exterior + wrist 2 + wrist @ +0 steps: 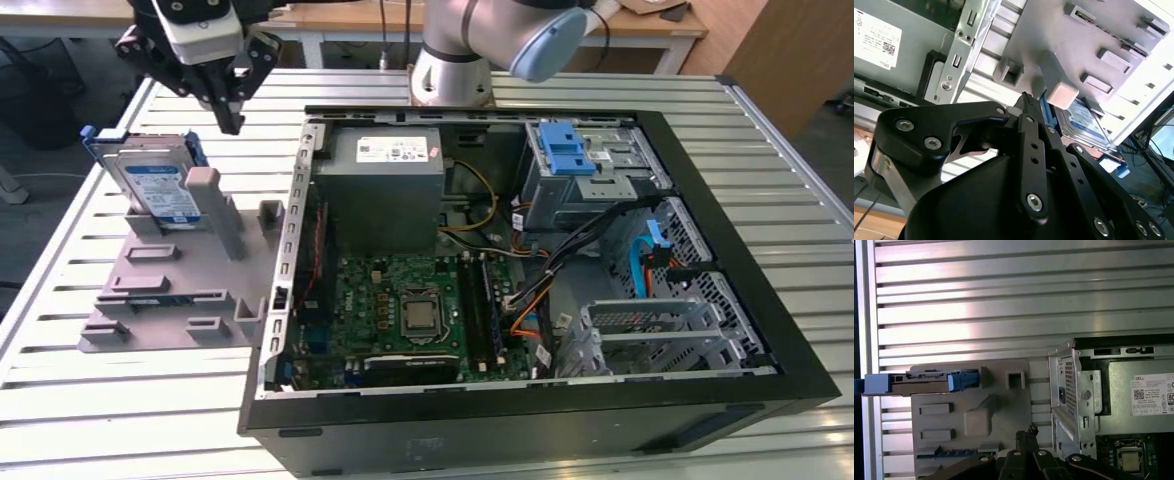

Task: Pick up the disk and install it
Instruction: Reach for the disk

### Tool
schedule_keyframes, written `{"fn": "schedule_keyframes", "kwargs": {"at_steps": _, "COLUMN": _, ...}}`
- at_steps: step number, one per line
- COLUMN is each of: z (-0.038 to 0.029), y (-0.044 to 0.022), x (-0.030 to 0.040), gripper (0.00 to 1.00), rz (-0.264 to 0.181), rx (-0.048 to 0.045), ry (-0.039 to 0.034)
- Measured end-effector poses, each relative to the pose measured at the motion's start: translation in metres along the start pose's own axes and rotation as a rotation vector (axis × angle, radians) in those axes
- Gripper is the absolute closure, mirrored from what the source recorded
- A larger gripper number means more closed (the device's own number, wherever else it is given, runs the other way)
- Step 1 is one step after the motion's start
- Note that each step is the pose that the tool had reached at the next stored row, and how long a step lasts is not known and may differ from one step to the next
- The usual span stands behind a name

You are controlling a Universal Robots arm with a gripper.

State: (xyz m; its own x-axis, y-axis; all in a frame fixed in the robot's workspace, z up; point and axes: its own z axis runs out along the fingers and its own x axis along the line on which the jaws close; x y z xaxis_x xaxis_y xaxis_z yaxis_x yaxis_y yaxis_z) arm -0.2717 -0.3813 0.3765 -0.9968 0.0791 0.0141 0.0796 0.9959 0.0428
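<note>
The disk is a silver hard drive with a white and blue label in a blue frame. It stands on edge in a slot of the grey holder, at the exterior view's left. My gripper hangs above and just beside the disk, toward the computer case, with its black fingers shut together and nothing between them. In the first wrist view the disk is seen edge-on, a little away from my gripper. The second wrist view has my gripper over the holder, with the disk beyond it.
An open computer case lies on the slatted metal table. Inside it are a grey power supply, a motherboard and a grey drive cage with a blue bracket on top. The arm's base stands behind the case.
</note>
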Motion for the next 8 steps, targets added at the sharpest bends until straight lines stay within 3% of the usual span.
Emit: {"fn": "schedule_keyframes", "kwargs": {"at_steps": 8, "z": 0.0026, "y": 0.0097, "x": 0.0210, "gripper": 0.89, "rz": 0.000, "rx": 0.0001, "ry": 0.0002}}
